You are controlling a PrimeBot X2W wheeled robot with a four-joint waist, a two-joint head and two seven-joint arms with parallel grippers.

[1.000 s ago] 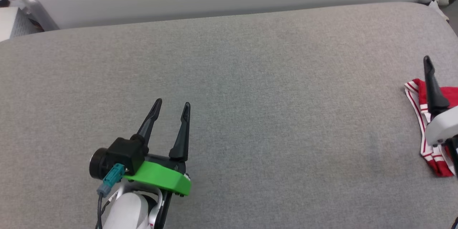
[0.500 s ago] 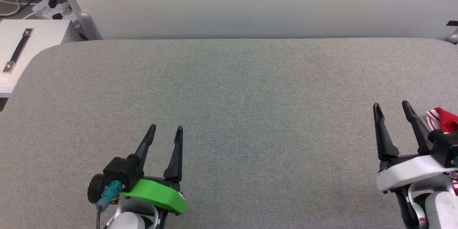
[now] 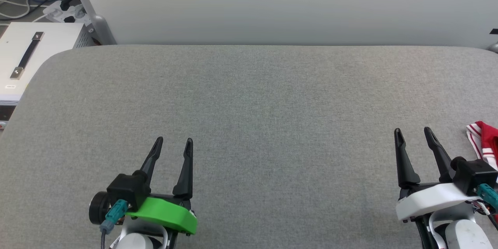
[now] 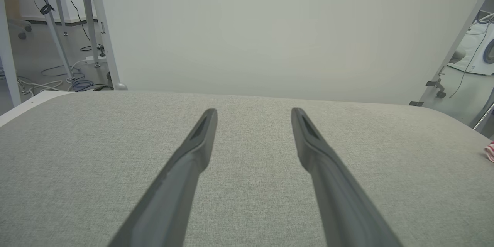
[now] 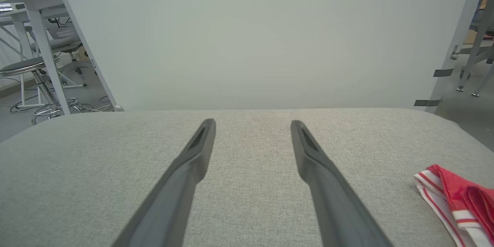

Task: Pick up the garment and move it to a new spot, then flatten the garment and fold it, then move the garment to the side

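At the far right edge of the grey padded table [image 3: 272, 97], we list one garment [image 3: 483, 140]: red cloth, folded up, with a white band striped in red along the edge that faces the right gripper [image 3: 412, 129]. Any lettering on it is folded out of our sight. It lies on the table just to the right of that gripper and apart from it; the nearer finger [image 3: 437, 149] is close to the striped edge but not touching. Right gripper: fingers spread, holding nothing. Left gripper [image 3: 174, 140]: fingers spread, holding nothing, well apart from the garment across the table. Off the table's left corner we note a white case [image 3: 50, 42] with a black handle [image 3: 27, 55]; its small label [image 3: 10, 86] is too small for us to read.
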